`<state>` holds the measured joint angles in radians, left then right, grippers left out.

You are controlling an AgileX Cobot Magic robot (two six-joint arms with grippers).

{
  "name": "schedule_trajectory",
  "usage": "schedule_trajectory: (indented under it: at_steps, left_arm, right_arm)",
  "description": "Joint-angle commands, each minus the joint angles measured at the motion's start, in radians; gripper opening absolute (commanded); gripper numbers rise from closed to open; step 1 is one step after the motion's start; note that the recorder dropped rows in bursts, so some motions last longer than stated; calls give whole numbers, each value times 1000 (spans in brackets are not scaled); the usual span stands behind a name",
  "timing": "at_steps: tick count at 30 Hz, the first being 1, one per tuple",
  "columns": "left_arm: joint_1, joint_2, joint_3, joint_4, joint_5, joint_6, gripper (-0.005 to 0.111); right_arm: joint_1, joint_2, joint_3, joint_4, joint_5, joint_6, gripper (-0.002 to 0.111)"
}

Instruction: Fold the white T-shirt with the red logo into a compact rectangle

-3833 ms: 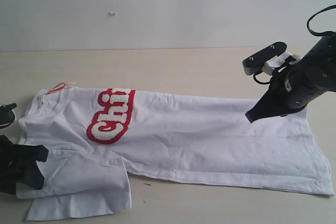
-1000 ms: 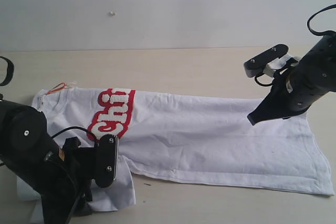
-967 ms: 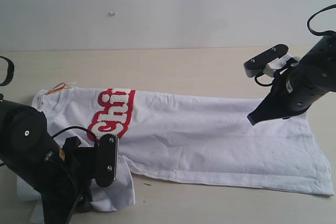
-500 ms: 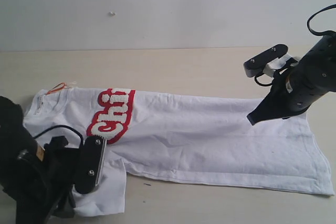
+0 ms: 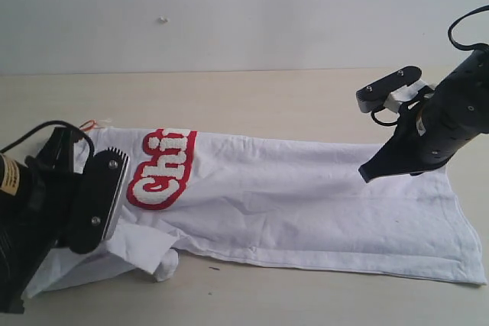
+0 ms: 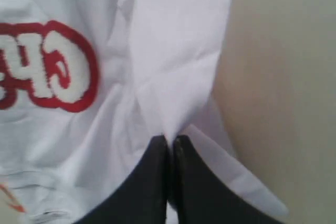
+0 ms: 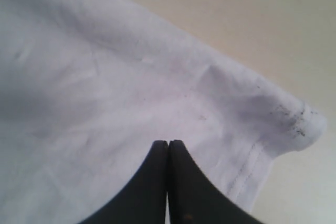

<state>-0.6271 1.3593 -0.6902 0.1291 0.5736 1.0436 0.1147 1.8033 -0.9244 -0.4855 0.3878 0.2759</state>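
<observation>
Across the beige table [image 5: 252, 97], the white T-shirt [image 5: 306, 196] lies lengthwise, with the red logo [image 5: 162, 167] near its left end. The left gripper [image 6: 170, 141] pinches a sleeve fold at the near edge. The right gripper [image 7: 168, 144], jaws pressed together, sits over the far hem corner. Open tabletop runs behind the shirt.

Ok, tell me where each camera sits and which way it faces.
Exterior view: off the arms, facing across the beige table at the white cotton T-shirt; both black arms show.
Left wrist view: behind the left gripper, aimed at the pinched sleeve and red strip logo.
Right wrist view: behind the right gripper, aimed at a stitched edge.
All share the shirt.
</observation>
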Motion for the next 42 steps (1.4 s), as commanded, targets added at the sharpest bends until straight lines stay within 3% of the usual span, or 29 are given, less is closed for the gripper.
schedule_trajectory:
  at_steps: [1,10,27,30,35,36,38,42]
  left_arm:
    - [15,13,-74,129,-93,-62,0]
    - [130,269,-289,129,-124,-21,0]
    - [201,644,-630,80,-156,-21,1]
    - [214,657,-639,48,-167,-21,15]
    - [227,657,-639,40,-262,-54,70]
    - [229,657,-639,40,-286,-81,76]
    - [229,649,-639,41,-334,-162,76]
    - [229,605,-639,41,-288,-215,59]
  right_arm:
    - [2,-10,1,7,0,-4,0]
    - [2,-10,1,13,2,-4,0]
    - [2,-10,1,15,-2,-4,0]
    - [2,-10,1,15,-13,-4,0]
    - [2,-10,1,21,-24,-2,0]
    - [2,-10,1,23,-21,-2,0]
    - [2,-10,1,23,-19,-2,0]
    - [2,-10,1,29,-19,-5,0]
